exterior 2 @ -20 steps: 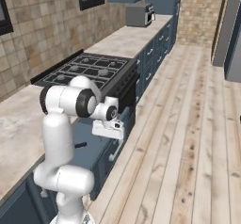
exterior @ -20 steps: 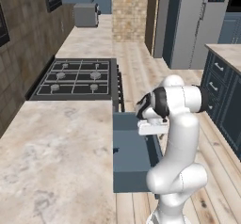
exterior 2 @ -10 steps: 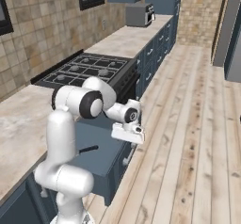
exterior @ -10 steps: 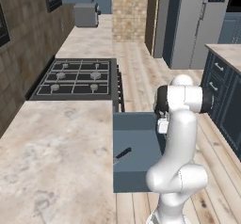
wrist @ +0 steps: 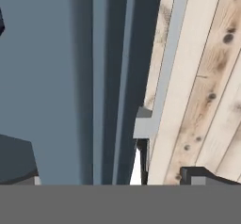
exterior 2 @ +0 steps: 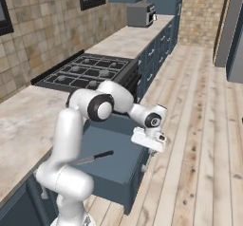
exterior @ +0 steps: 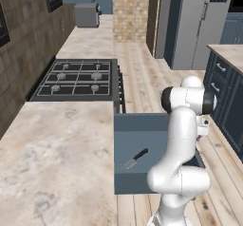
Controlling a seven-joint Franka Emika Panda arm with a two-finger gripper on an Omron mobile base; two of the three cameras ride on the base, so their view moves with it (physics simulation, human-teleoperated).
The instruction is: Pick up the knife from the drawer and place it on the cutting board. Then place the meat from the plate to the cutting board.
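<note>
Knife (exterior: 136, 158) lay flat on floor of pulled-out drawer (exterior: 142, 125), blade toward lower left in left base view. Gripper (exterior 2: 148, 143) hung over drawer's front edge w/ jaws wide apart, holding nothing. Stove (exterior: 78, 78) sat beyond on counter (exterior: 52, 154).

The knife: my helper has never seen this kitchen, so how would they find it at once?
Start at the black stove set in the stone counter. Just this side of it, the blue drawer stands pulled out over the wooden floor. The knife lies alone on the drawer's floor, slim, with a black handle and a silver blade.
</note>
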